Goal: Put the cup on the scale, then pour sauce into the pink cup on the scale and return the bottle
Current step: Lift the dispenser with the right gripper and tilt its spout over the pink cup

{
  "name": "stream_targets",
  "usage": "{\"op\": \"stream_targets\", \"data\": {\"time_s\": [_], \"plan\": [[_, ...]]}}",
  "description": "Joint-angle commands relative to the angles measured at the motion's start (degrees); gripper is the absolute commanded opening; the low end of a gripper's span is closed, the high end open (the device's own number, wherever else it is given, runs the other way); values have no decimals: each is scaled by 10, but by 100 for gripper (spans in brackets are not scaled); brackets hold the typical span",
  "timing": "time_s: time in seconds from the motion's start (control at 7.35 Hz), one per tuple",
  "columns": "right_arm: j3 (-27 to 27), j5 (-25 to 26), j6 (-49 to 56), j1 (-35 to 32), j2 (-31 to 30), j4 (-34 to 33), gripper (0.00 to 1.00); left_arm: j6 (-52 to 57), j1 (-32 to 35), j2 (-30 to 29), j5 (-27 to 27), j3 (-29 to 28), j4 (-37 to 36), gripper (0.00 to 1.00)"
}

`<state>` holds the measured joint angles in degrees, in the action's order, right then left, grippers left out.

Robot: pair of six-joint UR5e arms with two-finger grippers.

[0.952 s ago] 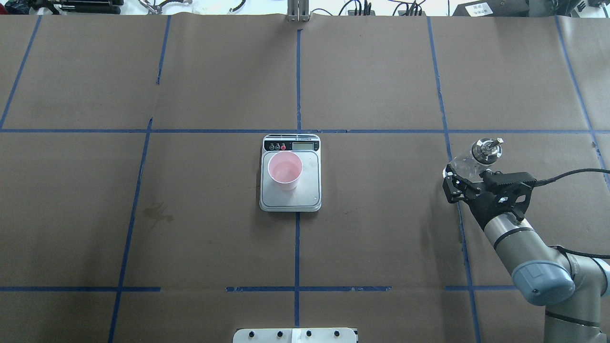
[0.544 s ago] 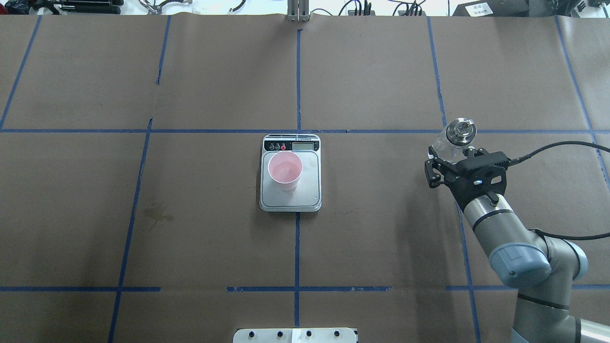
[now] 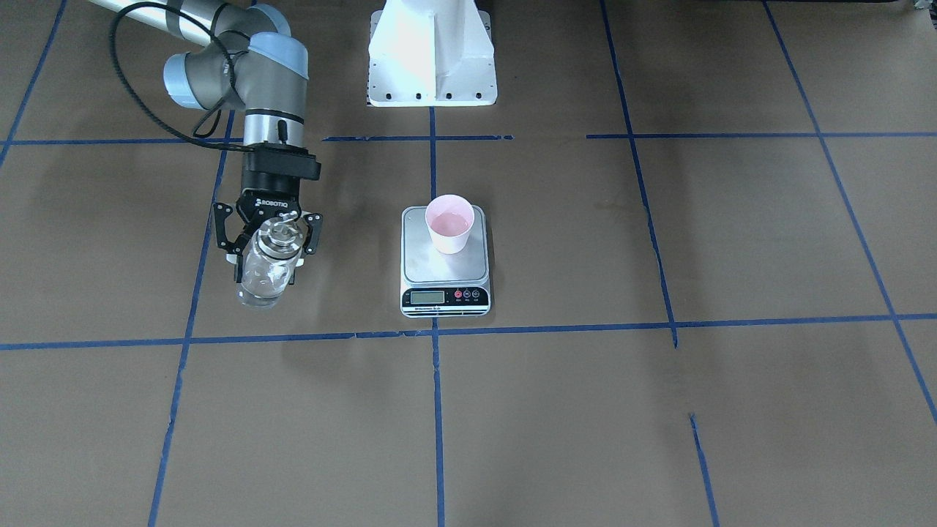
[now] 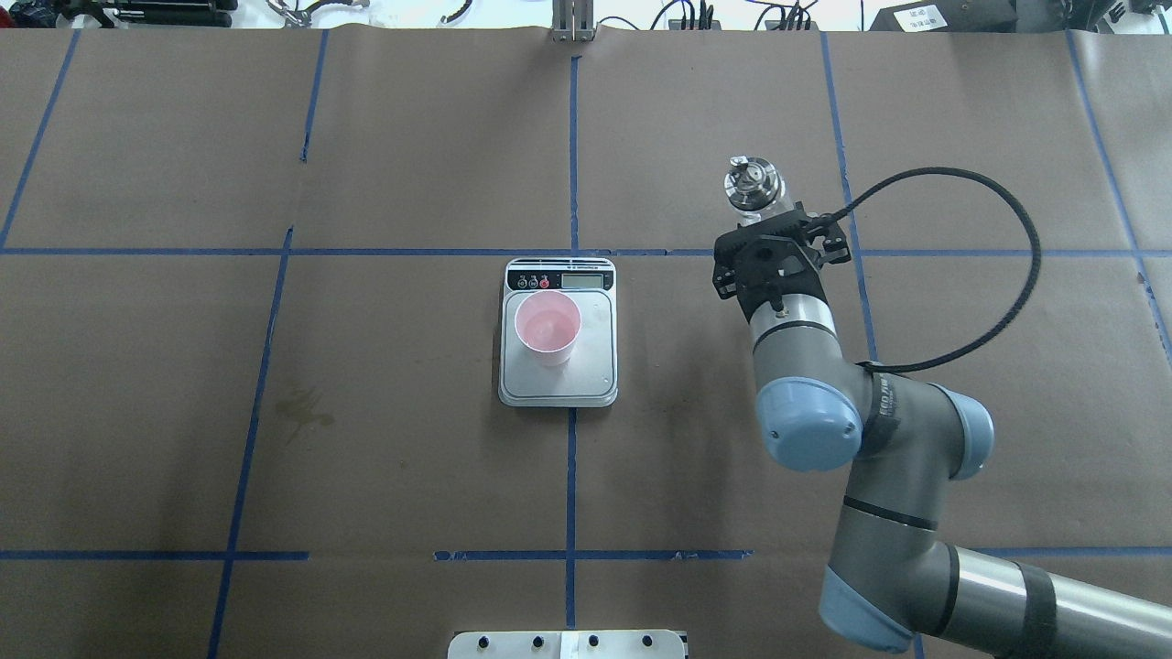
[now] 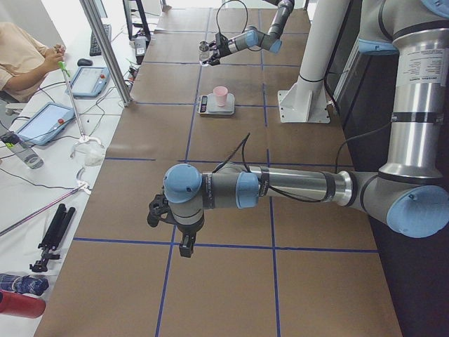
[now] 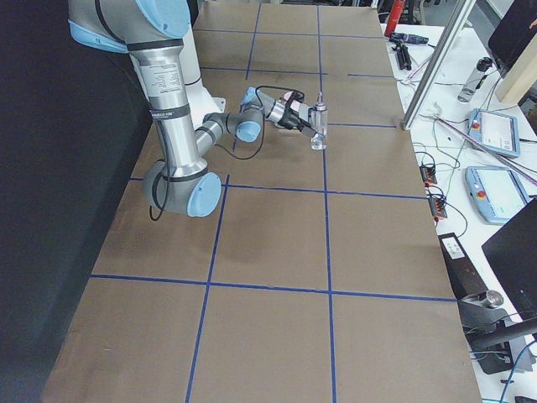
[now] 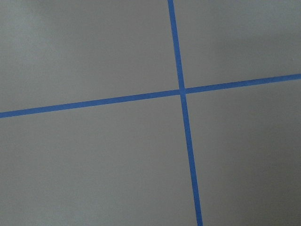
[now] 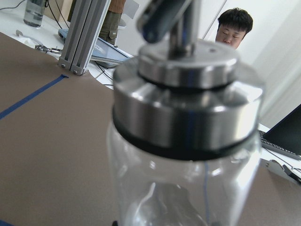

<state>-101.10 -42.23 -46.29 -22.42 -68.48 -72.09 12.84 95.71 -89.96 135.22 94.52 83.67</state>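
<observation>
The pale pink cup (image 4: 548, 328) stands upright on the steel-grey scale (image 4: 560, 384); it also shows in the front view (image 3: 449, 223) on the scale (image 3: 444, 274). My right gripper (image 4: 767, 224) is shut on the clear glass bottle (image 4: 751, 186), which is upright with its silver pourer cap on top, to the right of the scale and apart from it. The bottle fills the right wrist view (image 8: 188, 122); its liquid is barely visible. My left gripper (image 5: 160, 210) shows only in the exterior left view, open and empty.
Brown paper with blue tape lines covers the table. A white base mount (image 3: 432, 51) stands at the robot's side. A dark stain (image 4: 302, 407) marks the paper left of the scale. A black cable (image 4: 989, 265) loops off the right wrist. An operator (image 5: 21, 56) sits beyond the table.
My right arm has carried the bottle away from the robot and leftward, from the table's right side to a spot closer to the scale. Cup and scale have not moved.
</observation>
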Motion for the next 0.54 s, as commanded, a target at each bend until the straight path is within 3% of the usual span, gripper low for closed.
{"op": "stream_targets", "data": {"time_s": [0.0,0.14,0.41], "plan": [[-3,31,41,11,26,-70,0,0,0,0,0,0,0,100],[1,81,73,32,26,-71,0,0,0,0,0,1,0,100],[7,119,134,56,19,-72,0,0,0,0,0,0,0,100]]}}
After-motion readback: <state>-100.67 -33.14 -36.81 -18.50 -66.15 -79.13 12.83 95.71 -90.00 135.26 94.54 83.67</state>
